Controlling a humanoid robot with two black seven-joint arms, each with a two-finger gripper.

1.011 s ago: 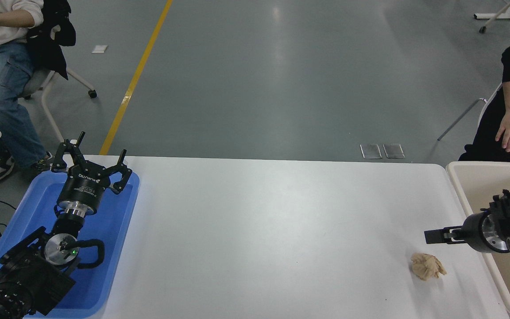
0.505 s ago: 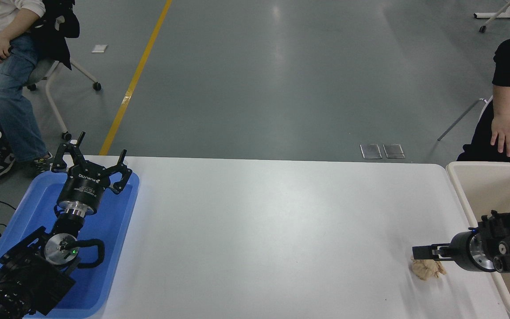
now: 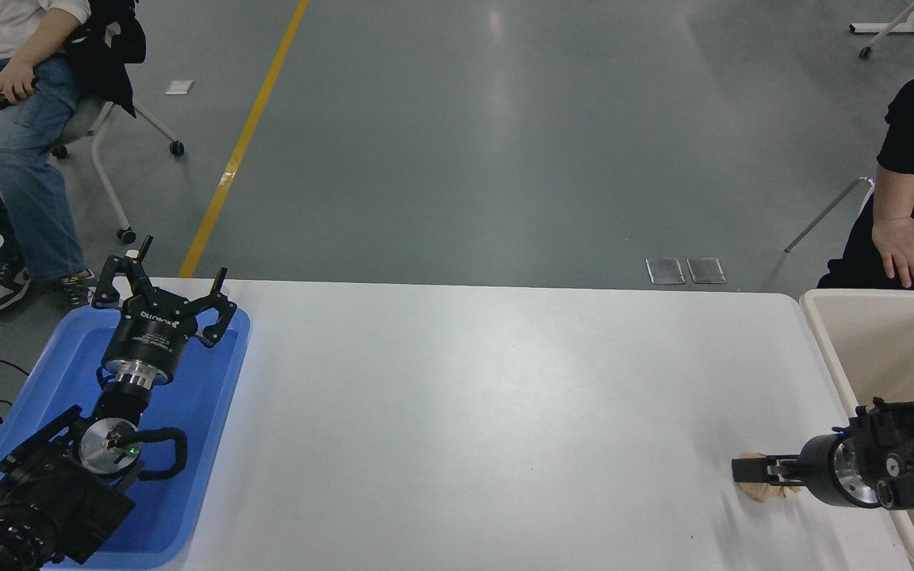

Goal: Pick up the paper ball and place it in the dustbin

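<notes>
My right gripper (image 3: 750, 469) lies low over the table (image 3: 489, 412) at its near right corner, pointing steeply down at it. The paper ball (image 3: 765, 492) sits directly under the fingers, on the table: only its lower tan edge shows below the black fingertips, which cover the rest. From this view I cannot tell whether the fingers are wide, narrow or already closed on the ball. The ball is a lumpy, wrinkled wad with no clear long axis visible. The dustbin (image 3: 826, 349), beige plastic with a thick rounded rim and deep walls, stands just to the right of the ball, off the table's right edge; my right arm reaches over its near rim. My right arm is much the nearer one. My left gripper (image 3: 162, 295) is parked over the blue tray (image 3: 211, 444) at the far left, fingers spread wide. I judge the grasp to be the step in hand; the carry rightward to the bin will be short.
</notes>
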